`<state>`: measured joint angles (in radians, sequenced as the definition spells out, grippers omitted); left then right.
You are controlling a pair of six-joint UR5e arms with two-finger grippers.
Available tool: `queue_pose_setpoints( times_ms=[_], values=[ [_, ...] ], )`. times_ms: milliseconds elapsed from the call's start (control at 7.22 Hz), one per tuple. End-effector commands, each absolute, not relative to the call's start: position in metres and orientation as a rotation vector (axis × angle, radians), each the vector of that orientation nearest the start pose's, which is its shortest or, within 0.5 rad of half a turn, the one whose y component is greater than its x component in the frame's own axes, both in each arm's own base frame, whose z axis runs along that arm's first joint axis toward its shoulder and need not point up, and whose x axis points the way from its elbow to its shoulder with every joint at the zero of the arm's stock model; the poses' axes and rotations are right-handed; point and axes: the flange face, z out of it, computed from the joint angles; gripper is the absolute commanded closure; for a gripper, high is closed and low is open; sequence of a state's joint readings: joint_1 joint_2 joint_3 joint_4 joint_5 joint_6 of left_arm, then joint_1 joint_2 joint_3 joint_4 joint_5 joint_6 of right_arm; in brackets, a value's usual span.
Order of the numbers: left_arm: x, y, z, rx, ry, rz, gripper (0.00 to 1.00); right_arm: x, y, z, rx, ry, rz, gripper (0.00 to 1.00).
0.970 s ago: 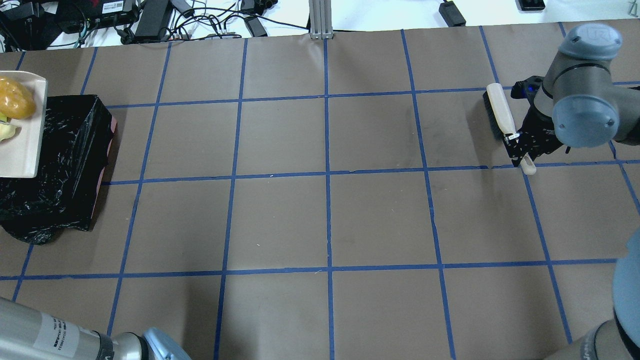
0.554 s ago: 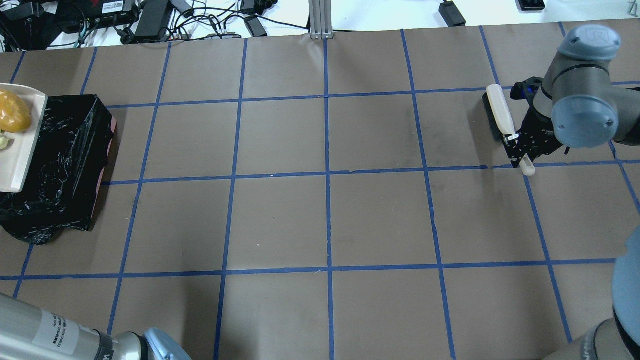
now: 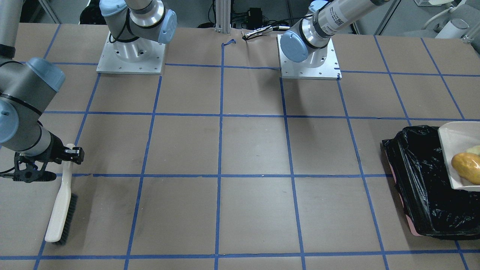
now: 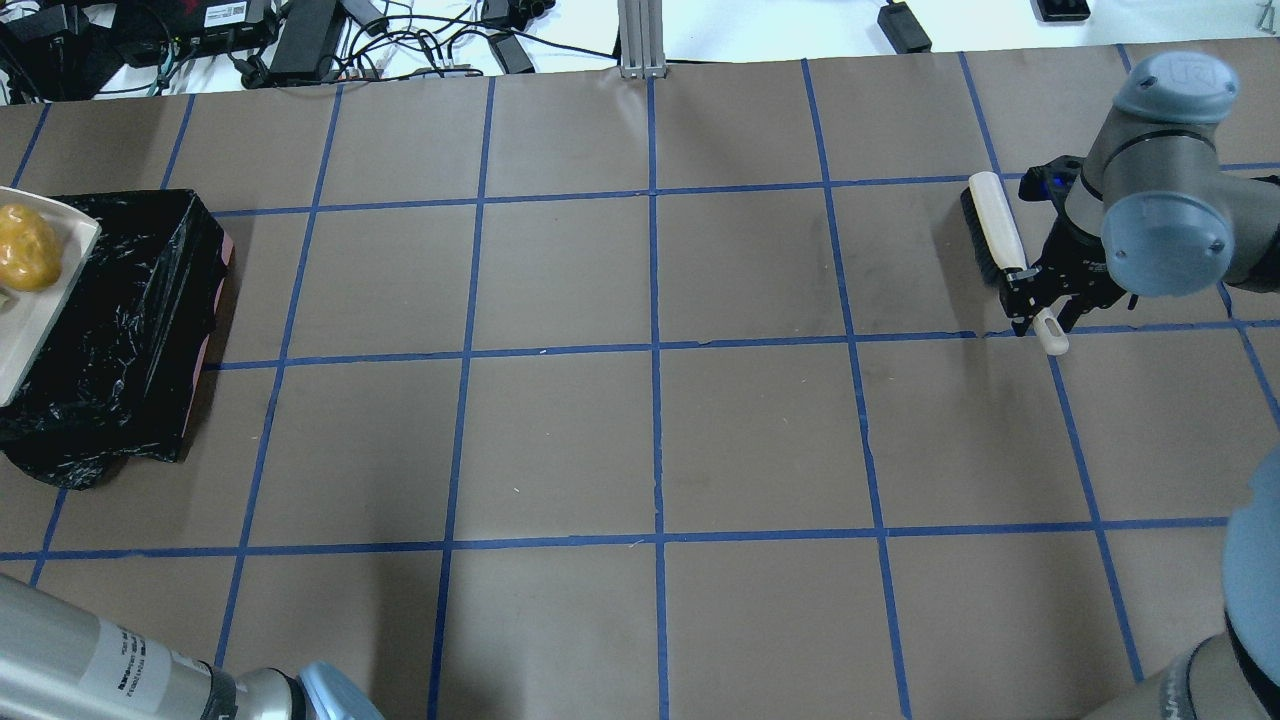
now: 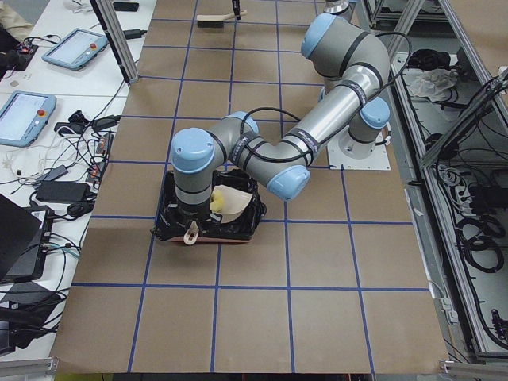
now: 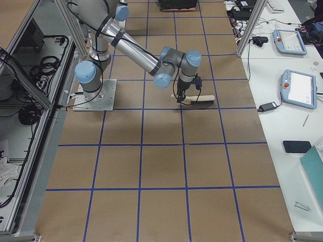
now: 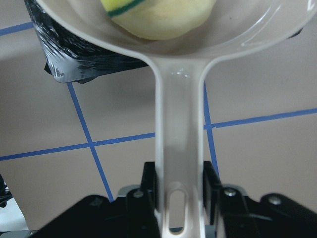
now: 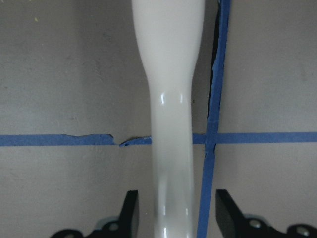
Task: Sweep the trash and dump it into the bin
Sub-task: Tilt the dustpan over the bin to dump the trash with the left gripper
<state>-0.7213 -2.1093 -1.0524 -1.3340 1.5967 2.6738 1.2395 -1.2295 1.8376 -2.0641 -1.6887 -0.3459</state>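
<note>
My left gripper (image 7: 181, 198) is shut on the handle of the beige dustpan (image 7: 178, 124). It holds the dustpan (image 4: 25, 320) tilted over the bin (image 4: 130, 300), which is lined with a black bag (image 3: 420, 176). The orange-yellow potato piece (image 4: 28, 248) lies in the pan (image 3: 455, 138), also seen from the front (image 3: 467, 167). A pale cream piece (image 7: 168, 22) and a yellow-green wedge (image 7: 119, 6) lie near the pan's neck. My right gripper (image 8: 178, 215) is open, with its fingers on either side of the brush handle (image 8: 171, 124). The brush (image 4: 995, 230) lies on the table.
The table (image 4: 650, 440) is covered in brown paper with a blue tape grid. Cables and power bricks (image 4: 300, 40) lie beyond the far edge. The arm bases (image 3: 131, 52) stand at the robot's side.
The dustpan has tilted and shifted toward my side over the bin, and the potato piece moved with it. My right gripper has opened off the brush handle.
</note>
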Motion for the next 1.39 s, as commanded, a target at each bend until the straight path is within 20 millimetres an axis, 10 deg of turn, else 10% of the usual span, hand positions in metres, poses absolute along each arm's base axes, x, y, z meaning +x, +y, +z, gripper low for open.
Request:
queue_pose_setpoints(
  times_ms=[0, 970, 1247],
  values=[
    [0.451, -0.592, 0.444, -2.735, -1.963, -0.231, 0.88, -0.066, -0.563, 0.241, -0.027, 3.221, 0.209, 0.04],
    [0.397, -0.626, 0.445, -3.011, -1.667, -0.587, 0.88, -0.04, -0.512, 0.455, -0.012, 3.295, -0.206, 0.0],
    [0.384, -0.627, 0.452, -3.035, -1.642, -0.601, 0.88, -0.017, -0.517, 0.454, -0.077, 3.289, -0.227, 0.0]
  ],
)
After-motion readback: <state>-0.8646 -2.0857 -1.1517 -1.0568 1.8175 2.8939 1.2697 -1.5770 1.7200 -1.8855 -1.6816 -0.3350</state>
